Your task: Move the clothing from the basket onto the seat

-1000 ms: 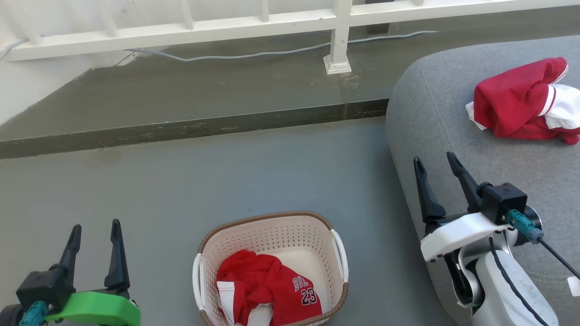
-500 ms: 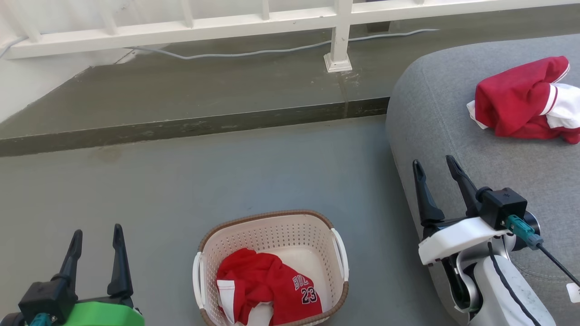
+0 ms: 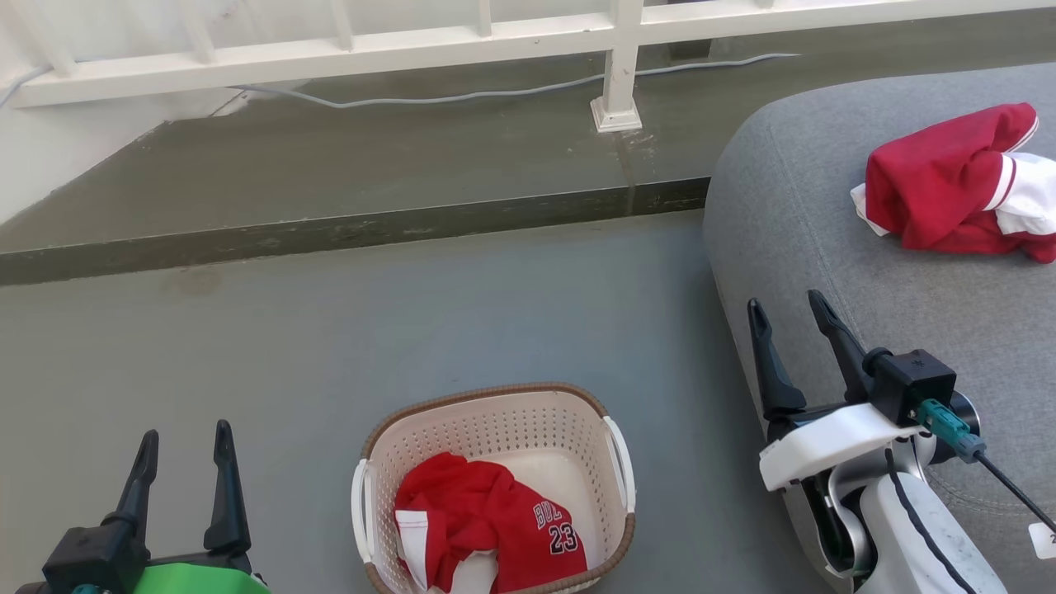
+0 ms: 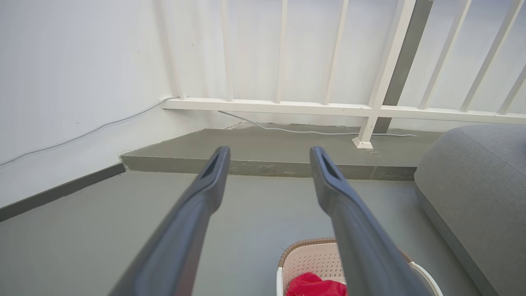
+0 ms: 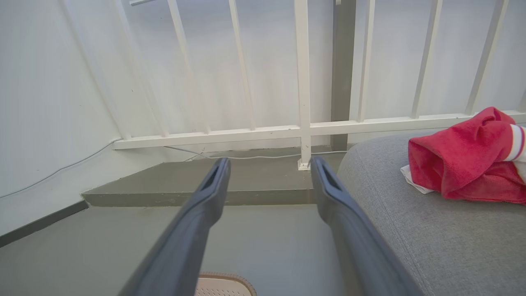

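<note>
The clothing point(image 3: 487, 528) lies in two places. A red garment printed "BUL 23" in white is crumpled in the left part of the basket point(image 3: 495, 394). A second red garment point(image 3: 940, 190) with white trim lies bunched on top of the seat point(image 3: 808, 214), towards its far right. The basket stands on the grey floor point(image 3: 412, 330), near the seat's left flank but not touching it.

The left pincer point(image 3: 186, 433) hovers at the lower left of the head view, left of the basket, its two dark fingers spread wide with nothing between them. The right pincer point(image 3: 784, 302) hangs over the seat's near left edge, likewise spread wide and empty, well apart from the garment on the seat.

Behind, a white railing point(image 3: 330, 54) runs along a raised step point(image 3: 330, 235), with a pale cable point(image 3: 454, 101) lying on it.
</note>
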Controlling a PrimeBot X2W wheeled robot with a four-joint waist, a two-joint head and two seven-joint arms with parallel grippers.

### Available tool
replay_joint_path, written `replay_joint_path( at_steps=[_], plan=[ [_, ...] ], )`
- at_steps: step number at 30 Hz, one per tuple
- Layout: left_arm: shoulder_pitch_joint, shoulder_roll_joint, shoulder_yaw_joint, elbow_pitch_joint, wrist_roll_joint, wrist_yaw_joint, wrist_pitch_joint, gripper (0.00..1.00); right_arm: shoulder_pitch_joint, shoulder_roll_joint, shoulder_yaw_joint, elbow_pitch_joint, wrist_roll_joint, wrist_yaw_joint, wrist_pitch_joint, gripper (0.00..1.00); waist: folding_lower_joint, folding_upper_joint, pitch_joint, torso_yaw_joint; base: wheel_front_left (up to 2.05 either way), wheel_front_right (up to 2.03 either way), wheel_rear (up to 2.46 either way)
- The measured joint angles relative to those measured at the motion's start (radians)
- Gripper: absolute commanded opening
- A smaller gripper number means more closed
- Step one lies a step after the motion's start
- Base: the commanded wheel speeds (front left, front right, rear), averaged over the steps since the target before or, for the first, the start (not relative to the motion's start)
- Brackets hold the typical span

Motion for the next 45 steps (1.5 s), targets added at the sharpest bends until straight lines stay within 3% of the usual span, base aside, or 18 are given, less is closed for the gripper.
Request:
replay_joint_path(
  at_steps=[13,24,35,45],
  plan=[
    [0.028,-0.002,0.002,-0.020,0.007,0.000,0.000,1.00,0.002,0.000,0.003,-0.019,-0.001,0.000,0.000,1.00,0.0000,0.0000,0.011,-0.001,0.00,0.00,0.00],
    [0.024,0.001,-0.025,-0.039,0.035,-0.002,0.004,1.00,-0.008,-0.016,-0.010,-0.065,-0.003,0.001,0.000,1.00,0.0001,0.0000,0.090,-0.009,0.00,0.00,0.00],
    [-0.127,0.003,-0.107,0.032,0.059,-0.054,0.068,1.00,-0.105,-0.040,-0.066,-0.125,-0.003,-0.008,0.000,1.00,0.0001,0.0000,0.216,-0.020,0.00,0.00,0.00],
    [-0.308,-0.006,-0.201,0.184,0.105,-0.107,0.145,1.00,-0.233,-0.060,-0.101,-0.197,-0.012,-0.017,-0.003,1.00,0.0001,0.0000,0.369,-0.034,0.00,0.00,0.00]
  ],
)
